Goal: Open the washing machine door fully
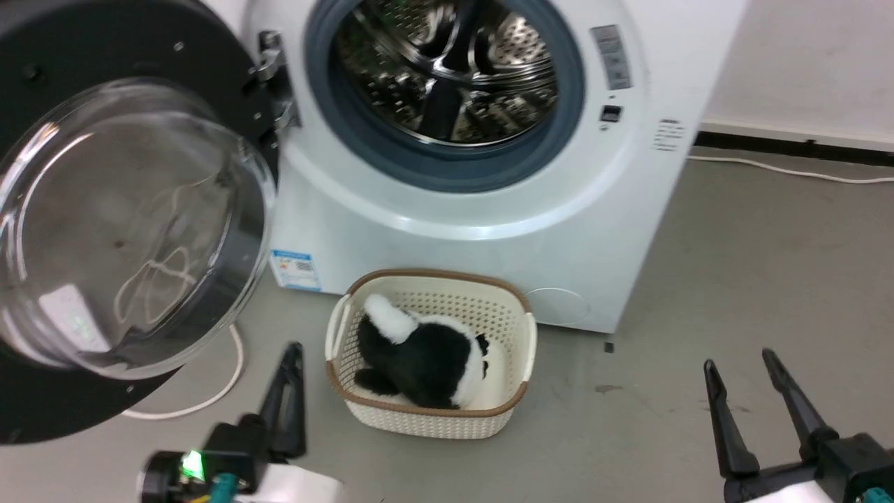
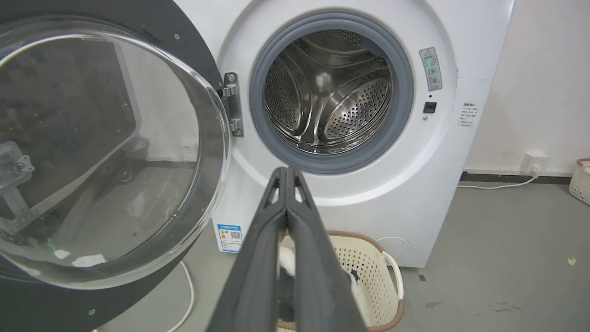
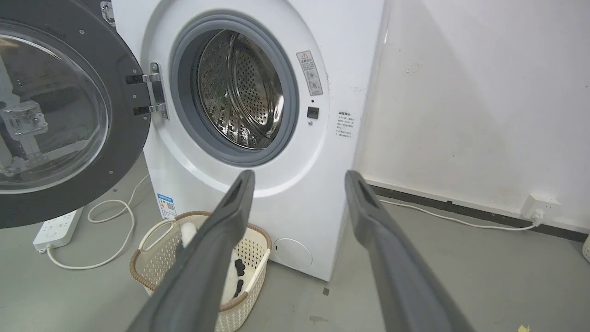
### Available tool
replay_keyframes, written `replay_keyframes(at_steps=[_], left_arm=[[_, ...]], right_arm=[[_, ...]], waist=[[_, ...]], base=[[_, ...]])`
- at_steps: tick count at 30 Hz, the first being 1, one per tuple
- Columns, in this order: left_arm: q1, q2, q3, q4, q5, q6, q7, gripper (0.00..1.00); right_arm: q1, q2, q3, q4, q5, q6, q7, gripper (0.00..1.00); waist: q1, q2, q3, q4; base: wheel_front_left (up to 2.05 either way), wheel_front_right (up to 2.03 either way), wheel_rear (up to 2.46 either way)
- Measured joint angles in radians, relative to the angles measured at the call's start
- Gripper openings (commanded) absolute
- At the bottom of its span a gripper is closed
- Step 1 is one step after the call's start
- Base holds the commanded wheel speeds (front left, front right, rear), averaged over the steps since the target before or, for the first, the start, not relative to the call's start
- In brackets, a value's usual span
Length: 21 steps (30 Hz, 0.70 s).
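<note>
The washing machine is a white front-loader with a grey gasket and a steel drum in plain sight. Its door, a black rim around a bulging glass bowl, stands swung out to the left on its metal hinge. My left gripper is shut on nothing, low and just right of the door's lower edge, apart from it. At the lower right my right gripper stands open and empty over the floor.
A cream perforated basket holding a black-and-white plush toy sits on the grey floor before the machine. A white cable and a power strip lie under the door. A wall with a socket is at the right.
</note>
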Motion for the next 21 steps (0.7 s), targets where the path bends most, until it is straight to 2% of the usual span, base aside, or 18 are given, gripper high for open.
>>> replay_keyframes(at_steps=[2, 3, 4, 5, 6, 21], left_arm=[[0.01, -0.012, -0.017, 0.015, 0.012, 0.0, 0.0, 0.01], [0.015, -0.023, -0.02, 0.022, 0.012, 0.0, 0.0, 0.25], [0.022, -0.029, -0.024, 0.029, 0.012, 0.0, 0.0, 0.37], [0.028, -0.033, -0.029, 0.037, 0.015, 0.0, 0.0, 0.75], [0.03, -0.034, -0.032, 0.05, 0.022, 0.0, 0.0, 1.0], [0.032, -0.057, -0.021, 0.091, 0.045, -0.018, 0.0, 1.0]], right_arm=[[0.012, 0.001, 0.006, 0.007, 0.006, 0.0, 0.0, 1.0], [0.018, 0.001, 0.009, 0.01, 0.007, 0.0, 0.0, 1.0], [0.02, 0.002, 0.012, 0.014, 0.007, 0.0, 0.0, 1.0], [0.021, 0.003, 0.014, 0.017, 0.007, 0.0, 0.0, 1.0], [0.021, 0.004, 0.015, 0.018, 0.008, 0.0, 0.0, 1.0], [0.021, 0.006, 0.022, 0.03, 0.051, 0.0, 0.0, 1.0]], waist=[[0.0, 0.0, -0.007, -0.019], [0.0, 0.0, -0.01, -0.027], [0.0, 0.0, -0.012, -0.035], [0.0, 0.0, -0.013, -0.043], [0.0001, 0.0, -0.014, -0.05], [0.0002, 0.0, -0.008, -0.075]], base=[[0.0, 0.0, 0.0], [0.0, 0.0, 0.0], [0.0, 0.0, 0.0], [0.0, 0.0, 0.0], [0.0, 0.0, 0.0], [0.0, 0.0, 0.0]])
